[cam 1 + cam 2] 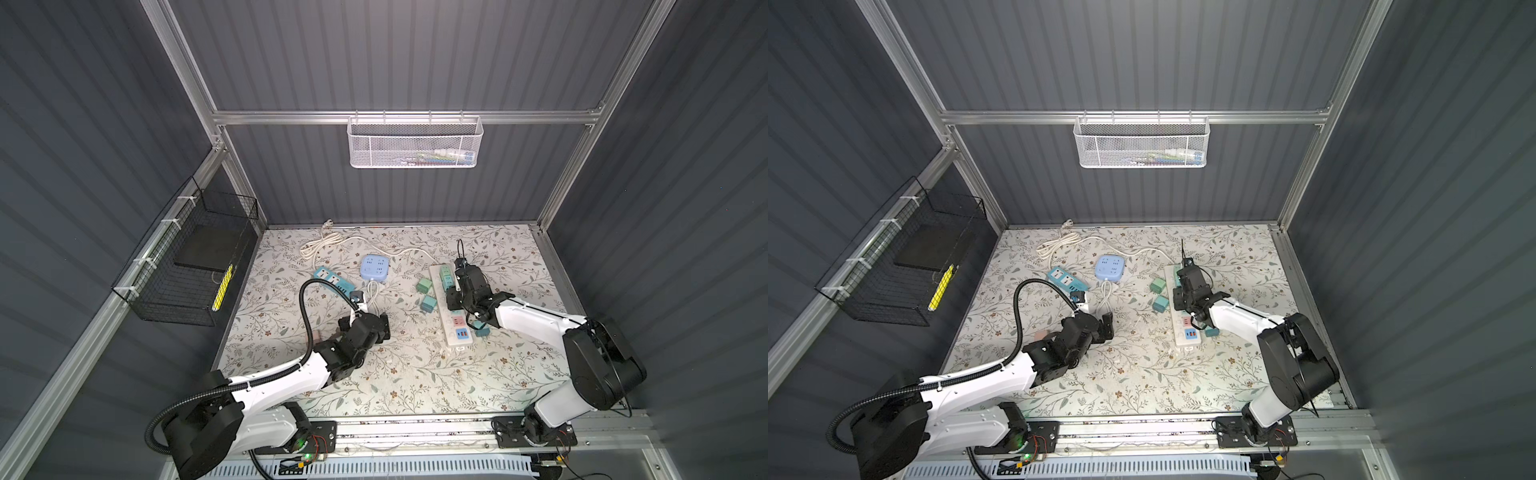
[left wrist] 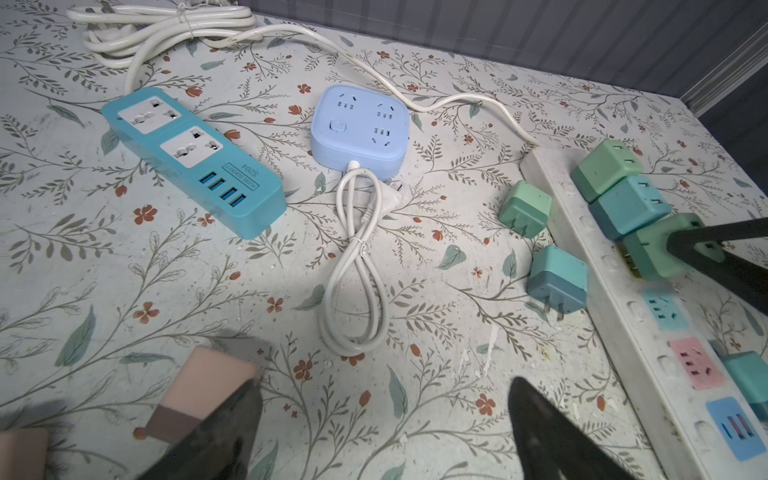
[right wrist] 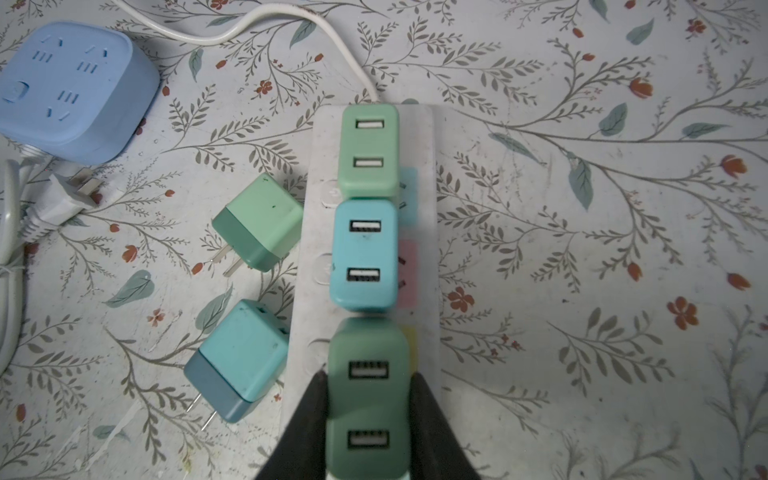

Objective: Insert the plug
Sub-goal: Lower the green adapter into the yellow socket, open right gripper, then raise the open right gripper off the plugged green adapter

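Here the right tool pinches a green plug at the strip, left tool spread.

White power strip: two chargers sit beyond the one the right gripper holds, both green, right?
Only one: the green charger has a blue charger beside it, per the right wrist view. The right gripper does hold a third charger at the white power strip.

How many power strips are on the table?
3. The teal power strip lies on the left, the light blue square socket block in the middle, and the long white power strip on the right. None looks hidden.
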